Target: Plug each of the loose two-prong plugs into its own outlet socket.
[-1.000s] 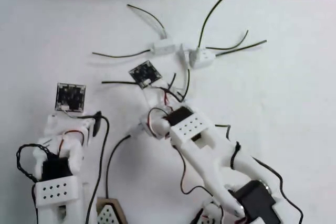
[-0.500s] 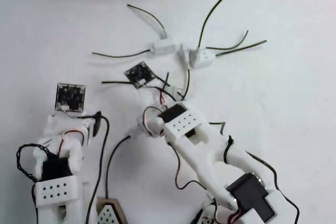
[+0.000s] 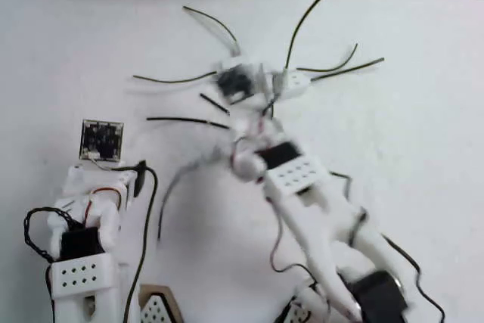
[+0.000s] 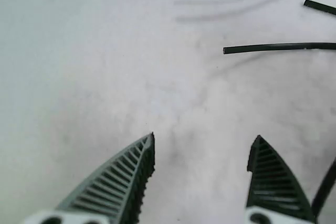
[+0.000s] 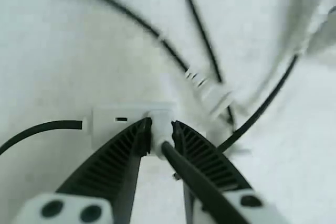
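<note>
My right gripper (image 5: 159, 128) is shut on a small white plug (image 5: 122, 121), and the plug's black cord (image 5: 42, 128) trails off to one side. In the high view this gripper (image 3: 236, 149) hangs over the table's middle, and the cord (image 3: 170, 194) sags behind it. Two white socket blocks (image 3: 236, 68) (image 3: 291, 82) lie just beyond it, with thin wires fanning out. The right arm's blurred black camera board shows over the nearer block. My left gripper (image 4: 203, 142) is open over bare table. A second camera board (image 3: 101, 139) sits just above that gripper (image 3: 100, 175).
Loose black wire ends (image 4: 226, 50) lie on the white table (image 3: 393, 134) between the two arms. More wires (image 5: 199, 40) cross in front of the right gripper. A brown-edged part (image 3: 155, 306) pokes in at the near edge.
The right arm swung toward the back of the table with the plug, dragging its cord. Its black camera board shifted with it from the middle to above the socket blocks. The left arm stayed still.
</note>
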Robot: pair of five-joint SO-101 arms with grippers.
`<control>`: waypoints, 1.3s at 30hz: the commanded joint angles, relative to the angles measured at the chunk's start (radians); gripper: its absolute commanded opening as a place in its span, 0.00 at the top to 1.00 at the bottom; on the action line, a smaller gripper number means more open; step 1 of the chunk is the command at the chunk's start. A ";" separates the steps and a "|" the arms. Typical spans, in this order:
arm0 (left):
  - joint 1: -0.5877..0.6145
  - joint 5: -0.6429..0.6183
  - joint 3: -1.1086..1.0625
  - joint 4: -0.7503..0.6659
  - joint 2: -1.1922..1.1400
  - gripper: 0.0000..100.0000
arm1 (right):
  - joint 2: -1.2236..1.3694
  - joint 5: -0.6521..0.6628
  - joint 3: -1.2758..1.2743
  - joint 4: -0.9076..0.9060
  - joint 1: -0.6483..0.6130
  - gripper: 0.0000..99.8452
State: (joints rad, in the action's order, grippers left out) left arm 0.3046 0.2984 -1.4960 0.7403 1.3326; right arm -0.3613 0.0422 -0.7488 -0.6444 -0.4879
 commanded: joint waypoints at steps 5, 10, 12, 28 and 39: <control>0.005 -0.005 0.006 0.003 0.022 0.71 | -0.137 -0.250 0.028 0.174 0.240 0.98; 0.005 -0.005 0.005 0.003 0.022 0.71 | -0.047 -0.310 0.031 0.289 0.325 0.98; 0.005 -0.005 0.005 0.003 0.022 0.71 | 0.004 -0.339 0.034 0.344 0.360 0.98; 0.001 -0.005 0.003 0.003 0.022 0.71 | 0.251 -0.397 0.166 0.286 0.460 0.80; 0.001 -0.005 0.003 0.003 0.022 0.71 | -0.077 -0.229 0.161 -0.044 0.323 0.83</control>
State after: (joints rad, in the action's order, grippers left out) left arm 0.3046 0.2984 -1.4960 0.7403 1.3326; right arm -0.3475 -0.2984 -0.6276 -0.6137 -0.0813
